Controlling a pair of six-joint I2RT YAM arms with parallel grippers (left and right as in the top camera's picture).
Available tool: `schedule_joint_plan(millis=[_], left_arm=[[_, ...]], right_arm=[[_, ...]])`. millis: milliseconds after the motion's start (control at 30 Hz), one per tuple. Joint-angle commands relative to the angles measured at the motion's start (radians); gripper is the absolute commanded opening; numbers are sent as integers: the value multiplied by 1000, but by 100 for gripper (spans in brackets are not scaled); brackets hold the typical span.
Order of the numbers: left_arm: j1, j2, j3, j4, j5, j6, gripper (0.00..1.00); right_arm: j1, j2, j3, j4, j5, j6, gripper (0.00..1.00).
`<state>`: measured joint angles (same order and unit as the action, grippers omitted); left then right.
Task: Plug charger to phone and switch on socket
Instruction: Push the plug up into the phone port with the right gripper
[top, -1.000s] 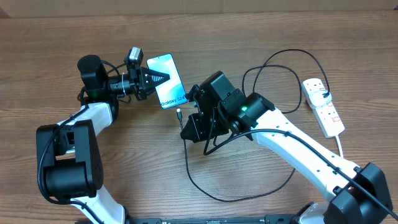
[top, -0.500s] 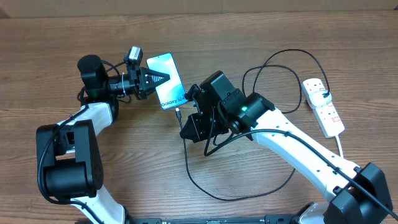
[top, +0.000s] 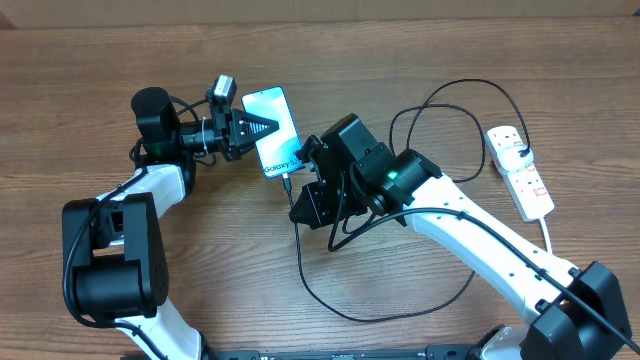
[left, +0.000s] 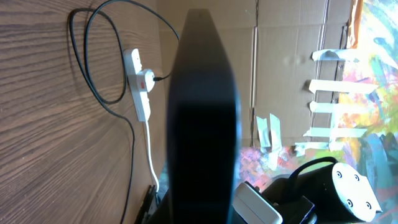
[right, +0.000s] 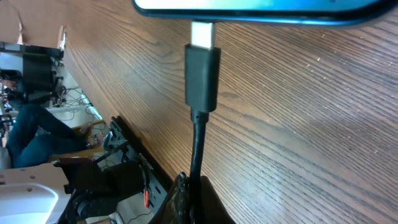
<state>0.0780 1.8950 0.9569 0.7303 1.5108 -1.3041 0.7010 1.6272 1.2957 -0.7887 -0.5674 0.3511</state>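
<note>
The phone (top: 277, 129) with its light blue screen is held up above the table; my left gripper (top: 262, 125) is shut on its left edge. In the left wrist view the phone (left: 204, 112) fills the centre as a dark slab. My right gripper (top: 296, 215) is shut on the charger cable (top: 300, 262) just behind its black connector (top: 287, 184). In the right wrist view the connector (right: 202, 78) has its metal tip touching the phone's bottom edge (right: 267, 11). The black cable loops right to a white adapter (top: 506, 137) in the socket strip (top: 522, 172).
The socket strip also shows in the left wrist view (left: 140, 84) with its white cord. The cable loop lies on the wood in front of the right arm (top: 470, 225). The left arm's base (top: 105, 260) stands at the front left.
The left gripper and the phone have shifted slightly right, toward the connector. The connector tip now meets the phone's bottom edge. The right arm has barely moved.
</note>
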Motion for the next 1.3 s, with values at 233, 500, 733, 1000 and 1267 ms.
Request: schedule_joint_plan(millis=[233, 500, 733, 1000, 1267], left_arm=[[-6, -4, 29, 8, 69, 72, 4], [-6, -4, 29, 8, 69, 76, 4], [-6, -4, 29, 8, 56, 74, 4], [-6, -4, 29, 8, 50, 74, 4], [-7, -4, 29, 7, 55, 74, 4]], right_arm=[[0, 2, 34, -9, 32, -11, 4], [0, 2, 34, -15, 32, -11, 4], [0, 2, 34, -33, 31, -11, 4], [0, 2, 34, -27, 31, -11, 4], [0, 2, 34, 34, 32, -11, 4]])
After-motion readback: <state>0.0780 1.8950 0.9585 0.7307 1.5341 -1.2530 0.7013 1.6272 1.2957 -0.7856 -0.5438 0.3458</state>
